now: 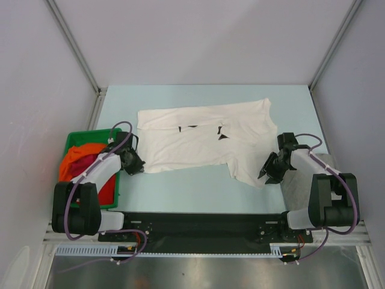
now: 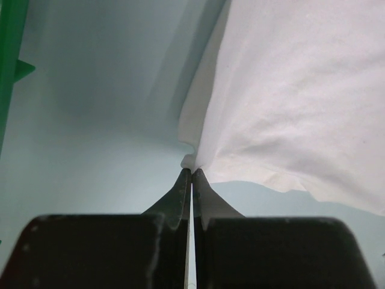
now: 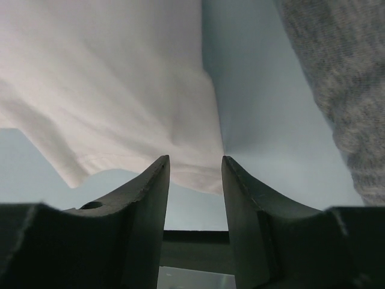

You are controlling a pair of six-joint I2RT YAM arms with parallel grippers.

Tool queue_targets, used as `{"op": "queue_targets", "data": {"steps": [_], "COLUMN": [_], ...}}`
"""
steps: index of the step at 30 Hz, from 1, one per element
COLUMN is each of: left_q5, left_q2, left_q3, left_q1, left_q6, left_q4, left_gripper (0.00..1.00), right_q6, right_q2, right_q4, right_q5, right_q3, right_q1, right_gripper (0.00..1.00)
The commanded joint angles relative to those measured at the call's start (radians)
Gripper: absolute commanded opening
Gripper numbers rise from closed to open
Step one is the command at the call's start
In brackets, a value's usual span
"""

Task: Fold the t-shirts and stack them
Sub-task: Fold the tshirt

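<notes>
The left gripper is shut tight on a small pinch of the white t-shirt, at the shirt's near left corner. From that pinch the cloth rises and spreads ahead and to the right of the gripper. The pale tabletop lies bare to its left.

The right gripper has its fingers apart, with a clear gap between them. The near right hem of the white t-shirt lies just ahead of the fingertips and fills the view ahead and to their left. Whether the fingers touch the cloth cannot be told. Just to the right of this gripper lies the grey t-shirt, apart from the white one, with a strip of tabletop between them.

Behind and to the left of the left gripper stands the green bin, holding the orange t-shirt and a dark red t-shirt bunched together.
</notes>
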Motion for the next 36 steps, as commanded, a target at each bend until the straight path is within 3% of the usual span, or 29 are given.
{"op": "queue_targets", "data": {"steps": [1, 11, 16, 19, 22, 25, 31, 36], "left_q5": [0.012, 0.012, 0.012, 0.012, 0.012, 0.012, -0.003, -0.014], "left_q2": [-0.007, 0.011, -0.007, -0.029, -0.044, -0.055, -0.101, -0.127], "left_q3": [0.049, 0.069, 0.060, 0.053, 0.041, 0.035, 0.014, -0.006], "left_q1": [-0.005, -0.006, -0.005, -0.005, -0.005, -0.006, -0.005, -0.005], "left_q6": [0.048, 0.071, 0.073, 0.077, 0.079, 0.080, 0.077, 0.067], "left_q4": [-0.012, -0.013, -0.016, -0.018, -0.018, -0.020, -0.033, -0.050], "left_gripper": [0.00, 0.00, 0.00, 0.00, 0.00, 0.00, 0.00, 0.00], "right_q6": [0.017, 0.014, 0.017, 0.024, 0.018, 0.004, 0.003, 0.014], "right_q2": [0.009, 0.075, 0.101, 0.096, 0.090, 0.075, -0.080, -0.105], "right_q4": [0.013, 0.087, 0.128, 0.140, 0.142, 0.104, -0.005, -0.093], "right_q5": [0.038, 0.087, 0.087, 0.100, 0.111, 0.113, 0.105, 0.081], "right_q3": [-0.012, -0.044, -0.064, -0.064, -0.055, -0.039, -0.030, -0.004], "right_q1": [-0.008, -0.006, 0.003, 0.006, 0.005, 0.001, 0.004, -0.009], "right_gripper": [0.45, 0.45, 0.37, 0.30, 0.11, 0.00, 0.00, 0.00]}}
